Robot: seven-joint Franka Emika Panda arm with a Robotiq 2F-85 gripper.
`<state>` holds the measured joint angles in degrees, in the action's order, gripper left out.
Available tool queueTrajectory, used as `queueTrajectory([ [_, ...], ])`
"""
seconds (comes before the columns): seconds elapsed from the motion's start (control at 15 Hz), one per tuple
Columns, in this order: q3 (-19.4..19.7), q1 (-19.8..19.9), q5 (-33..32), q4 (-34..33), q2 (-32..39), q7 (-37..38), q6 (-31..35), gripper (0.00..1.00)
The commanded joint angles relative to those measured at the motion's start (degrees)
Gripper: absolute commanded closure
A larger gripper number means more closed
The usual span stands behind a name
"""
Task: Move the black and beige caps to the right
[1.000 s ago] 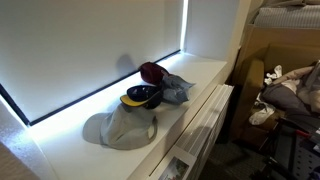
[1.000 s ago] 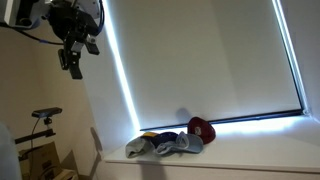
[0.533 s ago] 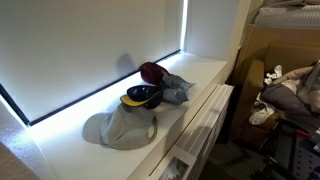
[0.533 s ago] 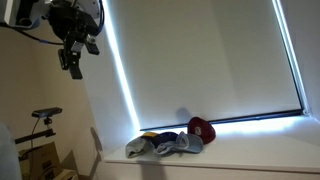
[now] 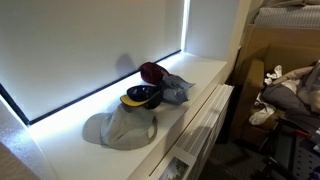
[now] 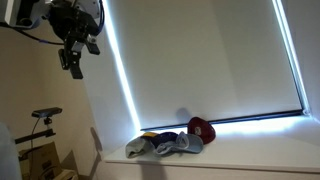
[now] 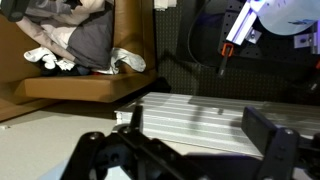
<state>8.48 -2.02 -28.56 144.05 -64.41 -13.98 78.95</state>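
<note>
Gripper (image 6: 74,60) hangs high, jaws wide open, empty. Approach step not yet begun. Next move calls for a long descent to black cap (image 5: 143,96), just beside beige cap (image 5: 120,128).

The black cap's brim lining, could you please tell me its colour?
Yellow; the black cap shows it best in an exterior view.

Our arm (image 6: 22,12) wears a pale white shell on its upper link in an exterior view, giving way to bulky black housings towards the wrist. A thin dark cable (image 6: 30,38) curves beneath it. Our gripper (image 6: 72,60) is black all over. In the wrist view, its fingers (image 7: 272,142) are matte black, built of blocky bars joined by rounded pivot links.
</note>
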Motion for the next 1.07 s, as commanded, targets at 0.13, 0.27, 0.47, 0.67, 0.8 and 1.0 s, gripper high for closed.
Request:
queueTrajectory([
  [0.13, -5.5, -6.2, 2.6, -8.5, 8.0, 2.3, 11.0, 0.0],
  [0.27, -8.1, -9.3, 4.6, -12.4, 12.8, 0.0, 14.4, 0.0],
  [0.47, -8.8, -12.7, 9.9, -18.9, 23.0, -3.0, 19.5, 0.0],
  [0.67, -5.2, -14.2, 15.5, -19.5, 29.1, -9.1, 27.5, 0.0],
  [0.8, -2.5, -14.4, 20.1, -16.8, 31.3, -15.0, 32.5, 0.0],
  [1.0, 0.0, -13.0, 25.8, -13.5, 32.0, -23.2, 28.0, 0.0],
])
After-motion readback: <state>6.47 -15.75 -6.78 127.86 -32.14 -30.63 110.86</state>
